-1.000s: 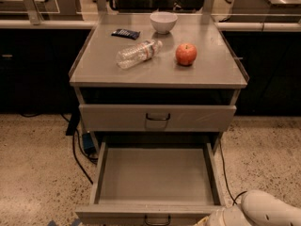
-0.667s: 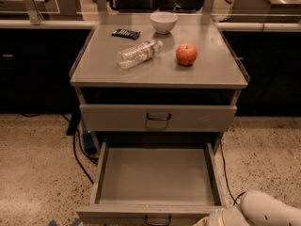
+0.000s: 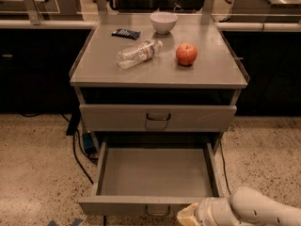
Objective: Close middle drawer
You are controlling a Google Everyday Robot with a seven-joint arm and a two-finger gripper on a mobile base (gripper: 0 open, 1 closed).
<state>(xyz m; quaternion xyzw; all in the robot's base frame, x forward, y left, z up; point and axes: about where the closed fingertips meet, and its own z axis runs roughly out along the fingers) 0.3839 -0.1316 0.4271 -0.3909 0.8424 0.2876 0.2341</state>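
Observation:
The middle drawer [image 3: 155, 172] is pulled far out of the grey cabinet and holds nothing. Its low front panel [image 3: 117, 205] faces me at the bottom of the view, with the small dark handle [image 3: 157, 212] at its centre. My gripper [image 3: 189, 214] is at the bottom edge, just right of that handle and close against the front panel. The white arm [image 3: 256, 210] reaches in from the lower right. The taller-fronted drawer [image 3: 157, 117] above stands nearly closed. The lowest drawer is out of view.
On the cabinet top [image 3: 103, 65] lie a white bowl [image 3: 163, 22], a plastic bottle [image 3: 139, 53] on its side, a red apple [image 3: 186, 54] and a dark packet [image 3: 126, 33]. Black cables [image 3: 77, 157] run over the speckled floor at the left. Dark counters stand behind.

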